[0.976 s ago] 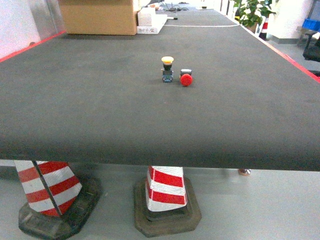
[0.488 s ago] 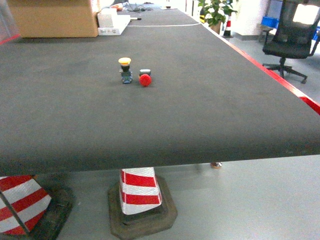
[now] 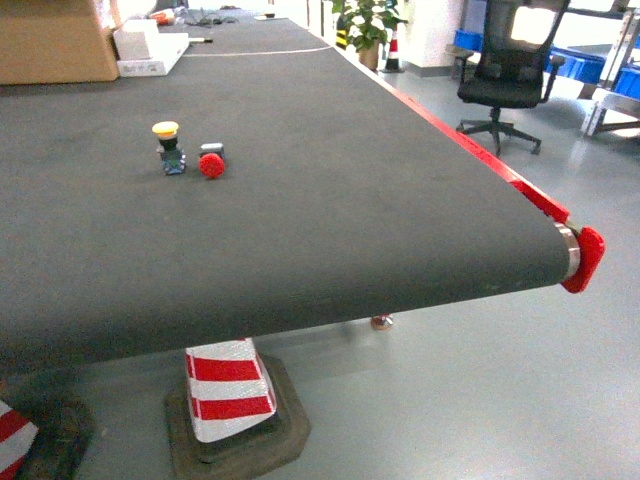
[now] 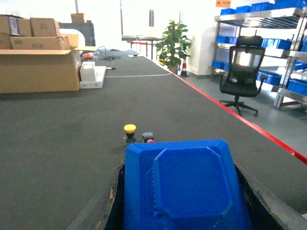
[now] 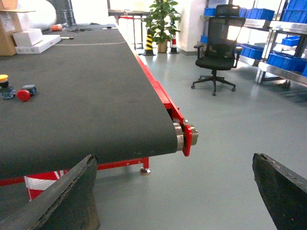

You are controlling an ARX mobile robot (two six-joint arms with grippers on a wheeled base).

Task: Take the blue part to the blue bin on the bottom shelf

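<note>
The left gripper (image 4: 184, 211) was clamped on the blue part (image 4: 184, 184), a moulded blue plastic piece with a raised octagonal panel; it filled the lower middle of the left wrist view, with dark finger edges showing at either side. The right gripper (image 5: 177, 191) stood released, its two dark fingers (image 5: 64, 199) spread wide with nothing between them. Neither gripper appeared in the head view.

Beyond the held part lay the dark conveyor belt (image 3: 300, 190), edged in red on its right side and ending in a red end cap (image 3: 583, 258). On the belt, a yellow-capped push button (image 3: 168, 146) stood upright, with a red-capped push button (image 3: 211, 162) lying just beside it to the right. A cardboard box (image 4: 38, 64) and a white box (image 4: 92, 75) sat at the belt's far end.

A red-and-white traffic cone (image 3: 228, 385) stood on the floor under the belt. An office chair (image 3: 505, 75), a potted plant (image 4: 173, 44) and racks holding blue bins (image 5: 288, 60) occupied the background. No bottom shelf could be identified.
</note>
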